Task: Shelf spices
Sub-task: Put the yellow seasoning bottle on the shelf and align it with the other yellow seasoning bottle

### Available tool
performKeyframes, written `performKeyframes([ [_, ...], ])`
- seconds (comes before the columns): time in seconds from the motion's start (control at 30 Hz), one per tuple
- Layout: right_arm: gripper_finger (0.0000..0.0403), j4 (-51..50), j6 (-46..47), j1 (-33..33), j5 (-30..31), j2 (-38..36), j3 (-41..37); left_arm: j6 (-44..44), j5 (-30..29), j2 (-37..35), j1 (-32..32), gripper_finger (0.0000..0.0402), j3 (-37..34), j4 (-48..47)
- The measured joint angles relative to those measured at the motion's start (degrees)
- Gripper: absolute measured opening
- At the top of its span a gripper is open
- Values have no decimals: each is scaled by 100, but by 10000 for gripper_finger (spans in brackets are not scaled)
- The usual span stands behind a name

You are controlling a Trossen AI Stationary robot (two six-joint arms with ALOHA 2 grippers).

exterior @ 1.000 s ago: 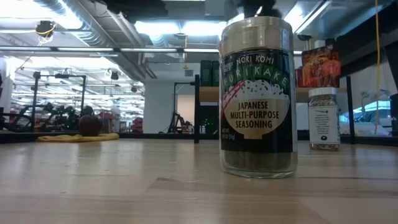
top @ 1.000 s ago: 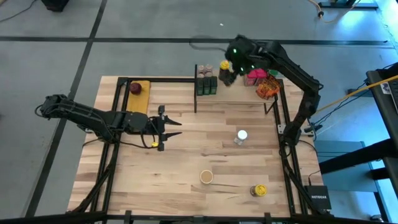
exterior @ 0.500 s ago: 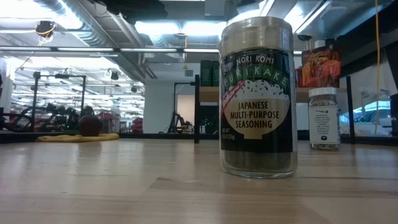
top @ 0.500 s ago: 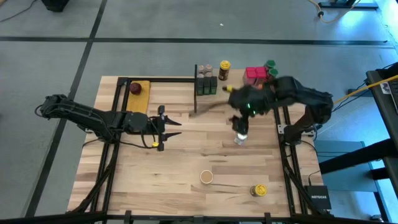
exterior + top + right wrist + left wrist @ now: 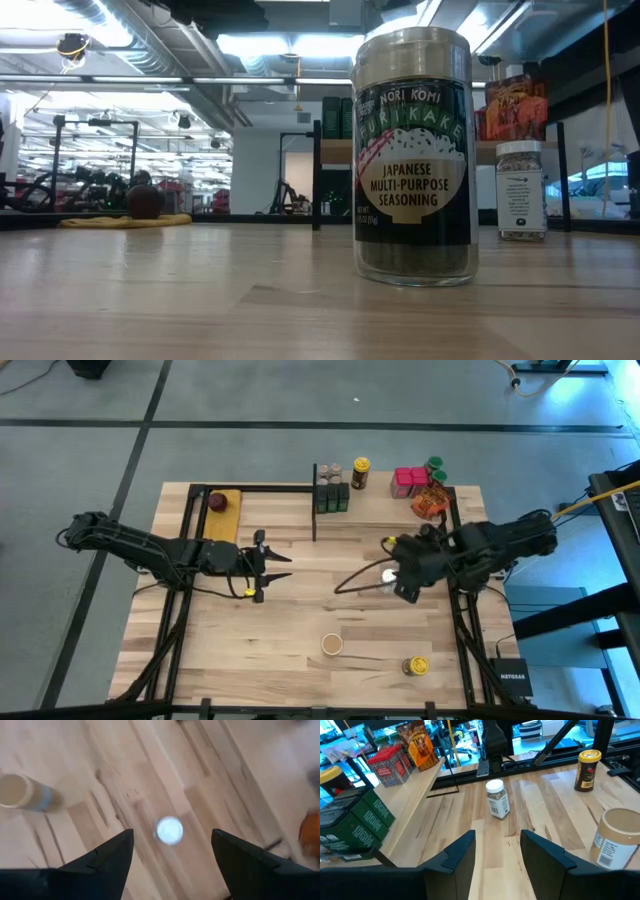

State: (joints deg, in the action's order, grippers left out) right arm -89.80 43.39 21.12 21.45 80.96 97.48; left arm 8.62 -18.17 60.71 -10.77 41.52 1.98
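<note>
The shelf (image 5: 385, 503) along the table's far edge holds dark tins (image 5: 332, 497), a yellow-lidded jar (image 5: 361, 470), red boxes (image 5: 408, 480), green-lidded jars (image 5: 435, 464) and an orange packet (image 5: 430, 503). Three jars stand upright on the tabletop: a white-lidded one (image 5: 169, 830), a tan-lidded one (image 5: 332, 644) and a yellow-lidded one (image 5: 415, 666). My right gripper (image 5: 172, 855) hangs open above the white-lidded jar (image 5: 388, 574), pointing steeply down, its fingers on either side without touching. My left gripper (image 5: 496, 852) waits open left of the table's middle (image 5: 268, 565).
A dark red round thing (image 5: 217, 501) lies on a yellow pad at the far left corner. In the low view the tan-lidded seasoning jar (image 5: 415, 155) stands close, the white-lidded jar (image 5: 520, 190) farther back. Black frame rails run along the table's left and right edges.
My right gripper has swung from over the shelf at the far edge toward the near edge and now hangs over the white-lidded jar; its wrist has rolled on the way. The jars and the shelf's things have stayed put.
</note>
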Motion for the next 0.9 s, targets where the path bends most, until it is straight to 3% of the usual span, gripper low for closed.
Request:
performKeyframes([
  [0.3,273,1112,1492,1084,91,-1070,-2239,55,-2,0,3,150,0,46],
  [0.57,273,1625,2684,1613,-89,-1059,-2971,55,-2,0,5,150,0,46],
  [0.9,273,3184,2850,1637,-697,-1057,-3552,42,-2,0,5,150,0,42],
])
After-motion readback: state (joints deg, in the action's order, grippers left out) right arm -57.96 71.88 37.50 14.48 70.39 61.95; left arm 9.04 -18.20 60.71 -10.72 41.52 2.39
